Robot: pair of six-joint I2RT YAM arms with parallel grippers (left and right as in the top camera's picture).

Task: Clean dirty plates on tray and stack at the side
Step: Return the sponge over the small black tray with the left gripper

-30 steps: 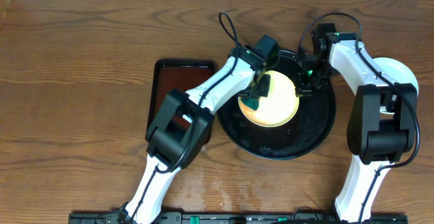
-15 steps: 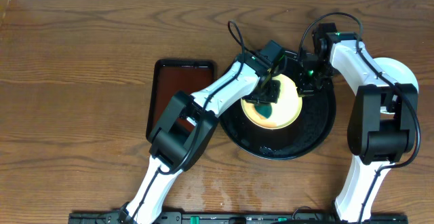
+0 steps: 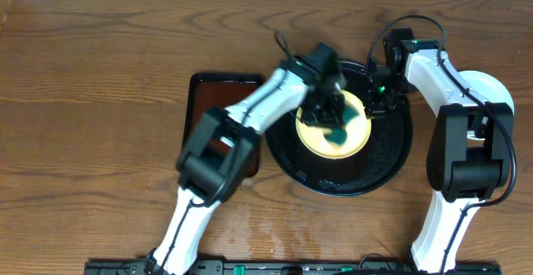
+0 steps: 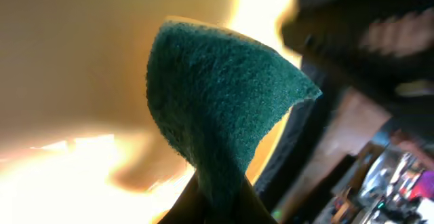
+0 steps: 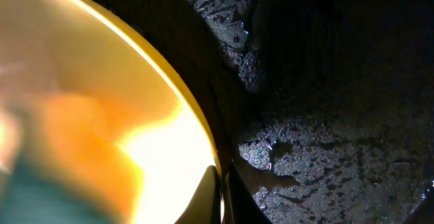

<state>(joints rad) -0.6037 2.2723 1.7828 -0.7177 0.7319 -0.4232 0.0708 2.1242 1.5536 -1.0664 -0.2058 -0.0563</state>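
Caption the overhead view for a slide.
Left pincer holds green scouring pad on the yellow plate in the black tray; right pincer pinches the plate's rim.

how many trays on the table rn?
2. The round black tray sits center-right, holding the yellow plate. The brown rectangular tray lies just left of it, partly under the left arm. None look hidden.

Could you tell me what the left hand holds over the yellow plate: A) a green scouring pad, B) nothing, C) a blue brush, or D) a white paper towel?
A: the left hand pinches a green scouring pad above the yellow plate.
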